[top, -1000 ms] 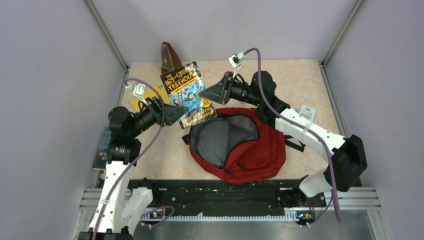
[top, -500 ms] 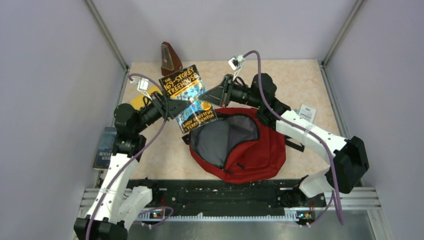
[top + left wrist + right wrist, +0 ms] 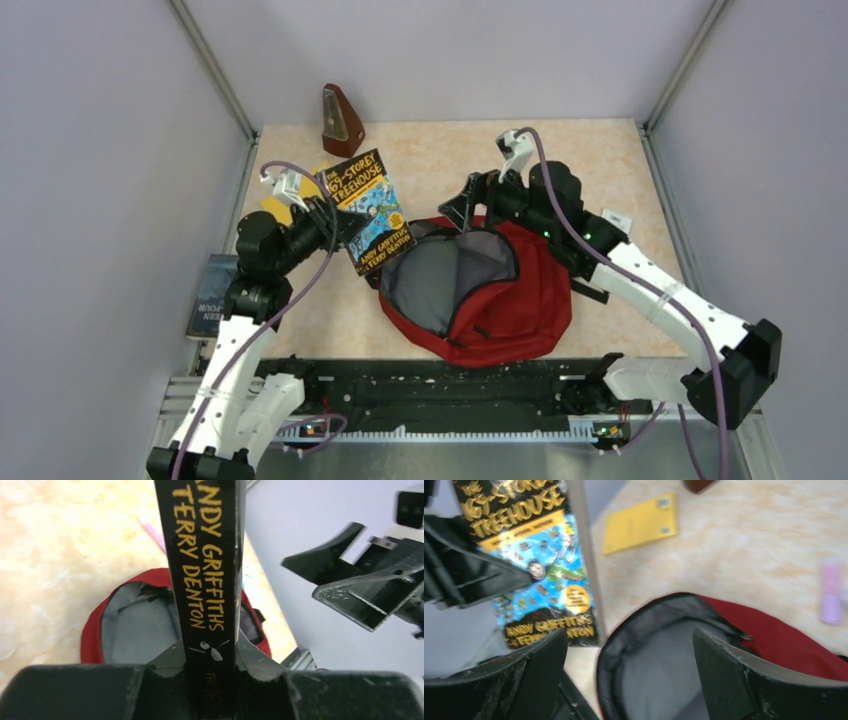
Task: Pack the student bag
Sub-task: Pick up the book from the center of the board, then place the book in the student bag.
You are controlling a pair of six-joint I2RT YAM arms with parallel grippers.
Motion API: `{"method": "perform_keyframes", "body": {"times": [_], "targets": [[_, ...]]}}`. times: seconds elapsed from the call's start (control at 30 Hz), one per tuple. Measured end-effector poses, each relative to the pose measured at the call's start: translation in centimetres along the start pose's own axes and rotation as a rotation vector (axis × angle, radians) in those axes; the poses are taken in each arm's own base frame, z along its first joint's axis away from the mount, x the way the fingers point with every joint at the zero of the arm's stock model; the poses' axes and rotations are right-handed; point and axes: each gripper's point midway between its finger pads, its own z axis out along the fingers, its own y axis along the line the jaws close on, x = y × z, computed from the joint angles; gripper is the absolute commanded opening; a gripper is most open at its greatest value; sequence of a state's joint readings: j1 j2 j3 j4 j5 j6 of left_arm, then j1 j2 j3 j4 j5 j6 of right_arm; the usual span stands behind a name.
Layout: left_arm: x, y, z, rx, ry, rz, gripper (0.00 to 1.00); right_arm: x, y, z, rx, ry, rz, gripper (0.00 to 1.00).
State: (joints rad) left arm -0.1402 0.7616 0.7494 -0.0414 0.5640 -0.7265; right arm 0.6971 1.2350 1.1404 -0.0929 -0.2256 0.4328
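Left gripper (image 3: 338,222) clamped on Treehouse paperback (image 3: 371,210) at spine edge. Book held upright, off table (image 3: 600,160), just left of student bag (image 3: 520,300). Bag lies mid-table, main compartment gaping, grey lining showing. Right gripper (image 3: 462,205) spread wide, empty, over bag's far rim.

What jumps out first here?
The bright Treehouse book, clamped in the left hand and held in the air just left of the bag's mouth. Beside it, the dark red student bag lies unzipped on the table, grey lining showing, with the right hand open above its far rim.
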Motion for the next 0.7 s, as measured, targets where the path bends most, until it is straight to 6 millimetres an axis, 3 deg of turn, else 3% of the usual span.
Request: {"method": "perform_keyframes", "body": {"times": [0.17, 0.3, 0.4, 0.5, 0.57, 0.7], "targets": [[1.8, 2.9, 0.3, -0.095, 0.047, -0.016, 0.0, 2.1, -6.3, -3.0, 0.332, 0.04, -0.061, 0.94], [3.8, 4.8, 0.8, -0.129, 0.105, -0.054, 0.0, 7.3, -11.8, -5.6, 0.592, 0.188, -0.082, 0.94], [5.3, 5.6, 1.1, -0.136, 0.145, -0.075, 0.0, 11.2, -14.1, -7.4, 0.694, 0.301, -0.078, 0.93], [6.4, 5.7, 1.5, -0.128, 0.173, -0.085, 0.0, 13.7, -15.1, -8.4, 0.741, 0.369, -0.063, 0.9], [6.9, 5.6, 1.8, -0.114, 0.187, -0.09, 0.0, 14.8, -15.5, -8.7, 0.756, 0.397, -0.05, 0.75], [7.9, 5.1, 2.5, -0.079, 0.205, -0.098, 0.0, 16.0, -15.9, -8.4, 0.765, 0.436, -0.034, 0.17]]}}
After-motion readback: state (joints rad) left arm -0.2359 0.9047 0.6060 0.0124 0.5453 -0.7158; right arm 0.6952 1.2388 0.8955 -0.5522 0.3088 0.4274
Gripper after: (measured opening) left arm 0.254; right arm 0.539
